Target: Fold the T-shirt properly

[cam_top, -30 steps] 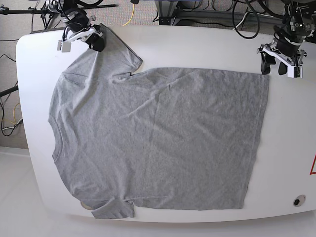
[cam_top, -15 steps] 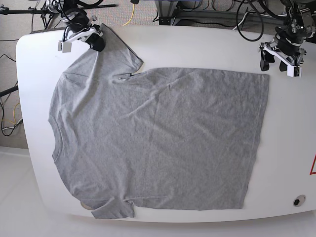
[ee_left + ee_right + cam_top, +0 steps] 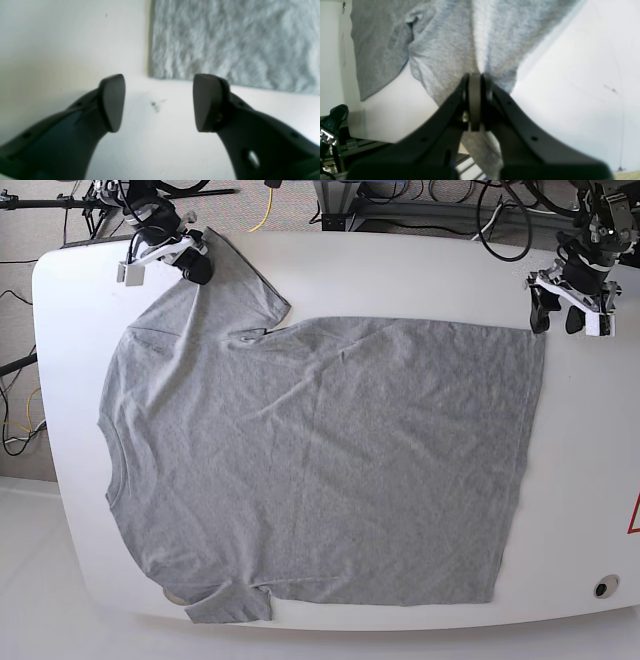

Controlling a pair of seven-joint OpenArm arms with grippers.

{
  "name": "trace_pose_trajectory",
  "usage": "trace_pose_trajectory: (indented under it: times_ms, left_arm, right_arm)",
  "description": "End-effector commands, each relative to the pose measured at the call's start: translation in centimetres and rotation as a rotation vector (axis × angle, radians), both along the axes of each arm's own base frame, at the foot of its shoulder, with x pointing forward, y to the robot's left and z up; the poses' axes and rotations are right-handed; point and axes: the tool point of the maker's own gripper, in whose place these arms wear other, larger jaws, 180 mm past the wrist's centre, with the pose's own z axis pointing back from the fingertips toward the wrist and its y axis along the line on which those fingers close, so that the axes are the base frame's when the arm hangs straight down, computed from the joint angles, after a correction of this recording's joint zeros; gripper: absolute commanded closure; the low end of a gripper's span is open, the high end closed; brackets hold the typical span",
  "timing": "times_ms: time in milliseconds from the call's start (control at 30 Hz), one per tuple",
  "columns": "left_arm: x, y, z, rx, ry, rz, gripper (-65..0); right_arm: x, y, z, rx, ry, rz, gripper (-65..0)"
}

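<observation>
While the T-shirt (image 3: 320,465) lies spread flat across the white table (image 3: 400,270), collar toward the base view's left and hem toward its right, the right gripper (image 3: 475,82) has its jaws pinched tight on the far sleeve (image 3: 225,275), grey cloth bunched up between the pads and lifted at the table's far corner; over on the other side, the left gripper (image 3: 158,102) hangs with jaws apart, nothing between them, bare tabletop underneath; the shirt's hem corner (image 3: 152,73) sits just beyond the fingertips (image 3: 113,100), not touched.
</observation>
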Motion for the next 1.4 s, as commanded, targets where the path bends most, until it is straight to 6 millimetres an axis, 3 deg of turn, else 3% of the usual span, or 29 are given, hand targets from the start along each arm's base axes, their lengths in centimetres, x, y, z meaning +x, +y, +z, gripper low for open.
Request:
trace_pose_trajectory:
  times_ms: [0,433,700,967,1033,1367]
  left_arm:
    - [0.7,0.4,1.1,0.012,-0.034,-0.002,-36.7]
    - [-0.7,1.0,-2.9,-0.009,0.163,0.002,-45.1]
    - [-0.8,0.3,-2.8,-0.019,0.199,-0.047,-51.4]
    - [0.2,0.3,-2.4,-0.019,0.156,-0.032,-48.9]
    - [1.4,0.1,-1.7,-0.030,0.087,-0.002,-45.7]
    - [1.5,-0.9,-1.8,-0.064,0.069,0.010,-44.3]
  right_arm:
    - [0.0,-0.1,0.4,-0.010,-0.010,0.006,-0.7]
    - [-0.2,-0.3,0.2,-0.022,0.000,0.001,-0.4]
    - [-0.4,-0.2,0.1,-0.021,0.010,0.012,-0.4]
    - [-0.5,-0.2,0.1,-0.023,0.012,0.013,-0.3]
    - [-0.3,-0.1,0.1,-0.021,0.003,0.018,-0.1]
    - [-0.3,0.1,0.2,-0.017,0.000,0.023,-0.2]
